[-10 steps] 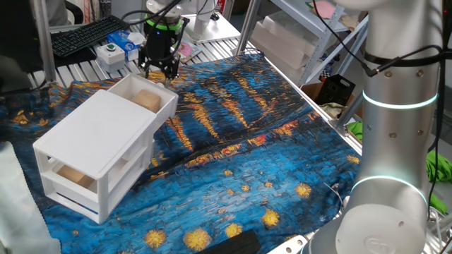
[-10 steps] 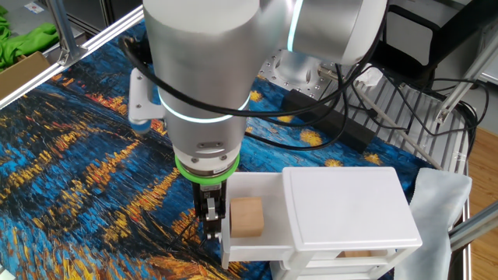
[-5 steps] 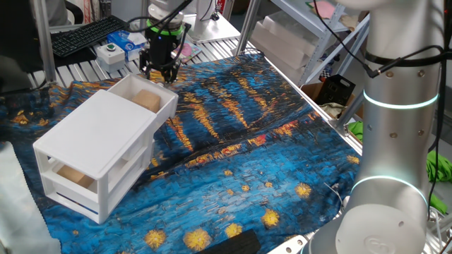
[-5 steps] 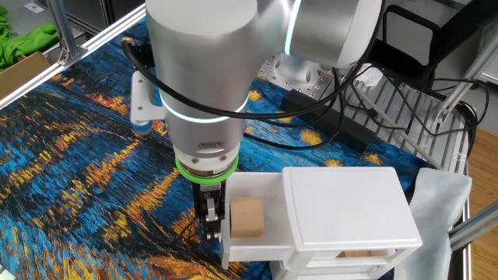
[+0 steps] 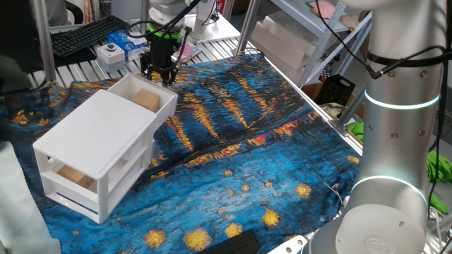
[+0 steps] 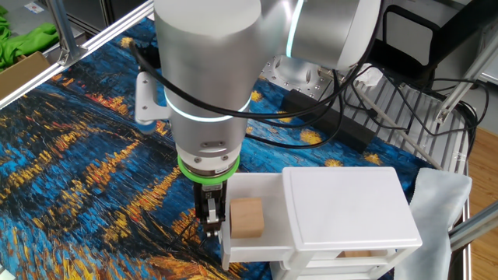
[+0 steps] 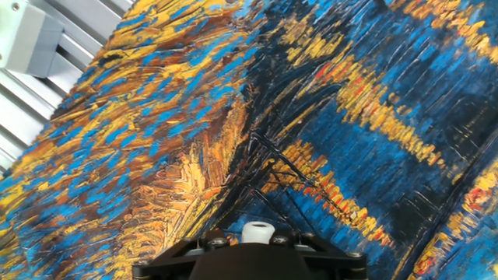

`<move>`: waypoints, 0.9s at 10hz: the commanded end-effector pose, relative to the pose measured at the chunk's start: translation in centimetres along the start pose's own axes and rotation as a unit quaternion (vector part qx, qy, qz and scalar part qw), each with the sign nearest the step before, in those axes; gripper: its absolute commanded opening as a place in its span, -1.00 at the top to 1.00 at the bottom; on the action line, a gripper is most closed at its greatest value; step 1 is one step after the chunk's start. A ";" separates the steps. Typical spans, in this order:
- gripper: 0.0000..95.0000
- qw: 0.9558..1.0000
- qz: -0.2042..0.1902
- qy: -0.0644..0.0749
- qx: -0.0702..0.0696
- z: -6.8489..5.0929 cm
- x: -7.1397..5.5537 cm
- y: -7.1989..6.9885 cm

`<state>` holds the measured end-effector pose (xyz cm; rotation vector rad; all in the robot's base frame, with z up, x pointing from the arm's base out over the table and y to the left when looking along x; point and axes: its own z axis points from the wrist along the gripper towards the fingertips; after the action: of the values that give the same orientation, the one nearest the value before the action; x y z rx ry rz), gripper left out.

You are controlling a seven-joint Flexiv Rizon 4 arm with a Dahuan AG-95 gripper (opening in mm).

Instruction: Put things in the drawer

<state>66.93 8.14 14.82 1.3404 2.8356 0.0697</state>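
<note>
A white cabinet [image 5: 99, 152] sits on a blue and yellow cloth [image 5: 247, 141]. Its upper drawer [image 6: 249, 247] is pulled out, with a tan block [image 6: 247, 216] inside. The gripper [image 5: 160, 73] points down just outside the drawer's front edge. It is partly open and holds nothing. A second block [image 5: 73, 175] shows in the lower drawer.

Starry blue-orange cloth [image 5: 247, 134] covers table; keyboard [image 5: 85, 35] behind; green rag [image 6: 23, 39].
</note>
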 end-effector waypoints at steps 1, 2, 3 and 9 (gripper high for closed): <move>0.60 1.000 -0.005 -0.006 -0.007 0.0 0.0 -0.1; 1.00 1.000 -0.008 -0.008 -0.009 0.0 0.0 -0.1; 1.00 1.000 -0.011 -0.009 -0.009 0.0 0.0 -0.1; 1.00 1.000 -0.014 -0.021 -0.017 0.0 -0.1 -0.1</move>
<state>66.96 8.12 14.81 1.2832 2.8017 0.0887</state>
